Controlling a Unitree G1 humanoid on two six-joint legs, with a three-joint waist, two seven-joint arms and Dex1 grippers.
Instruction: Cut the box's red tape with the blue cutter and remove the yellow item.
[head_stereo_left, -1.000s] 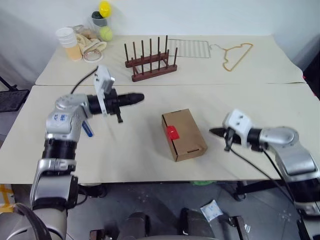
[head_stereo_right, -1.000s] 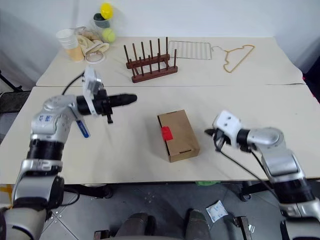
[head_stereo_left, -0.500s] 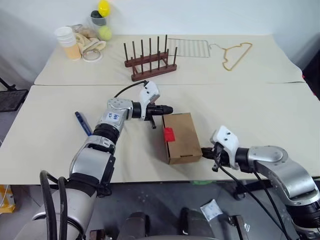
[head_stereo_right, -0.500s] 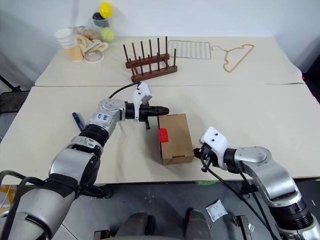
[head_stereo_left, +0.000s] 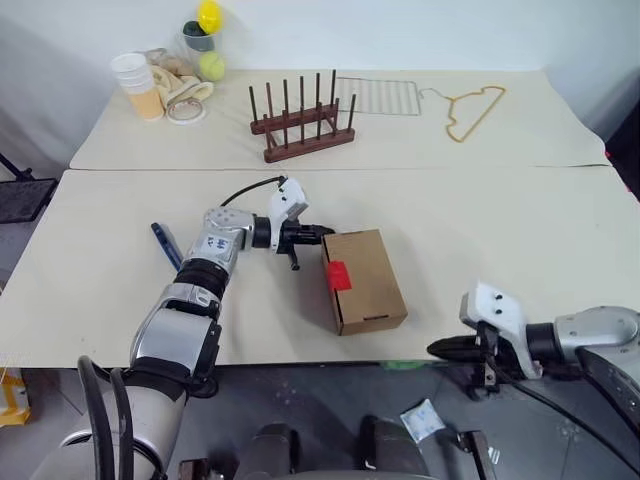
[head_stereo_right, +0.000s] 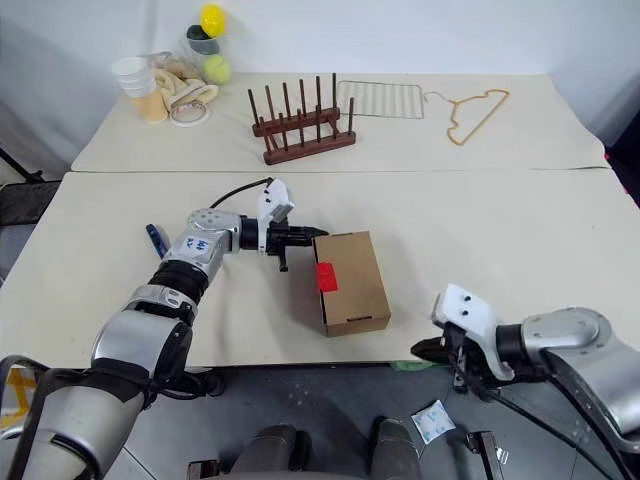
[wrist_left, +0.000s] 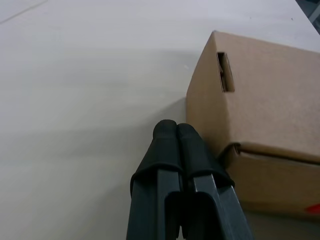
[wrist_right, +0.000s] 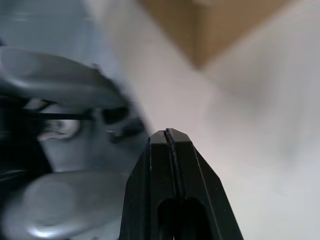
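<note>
Two cream-topped tables (head_stereo_left: 560, 215) stand pushed together before a plain white wall (head_stereo_left: 400, 30), with grey floor (head_stereo_left: 330, 400) showing below the near edge

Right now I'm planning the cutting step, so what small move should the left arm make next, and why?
Probably draw the left gripper away from the box and toward the blue cutter. Its fingers are shut and empty beside the box's corner, the red tape is uncut, and the cutter lies untouched on the table on that arm's side.

Looks like a lab/test setup: plain white wall (head_stereo_left: 420, 30), cloth-covered tables (head_stereo_left: 520, 130) w/ assorted props.
</note>
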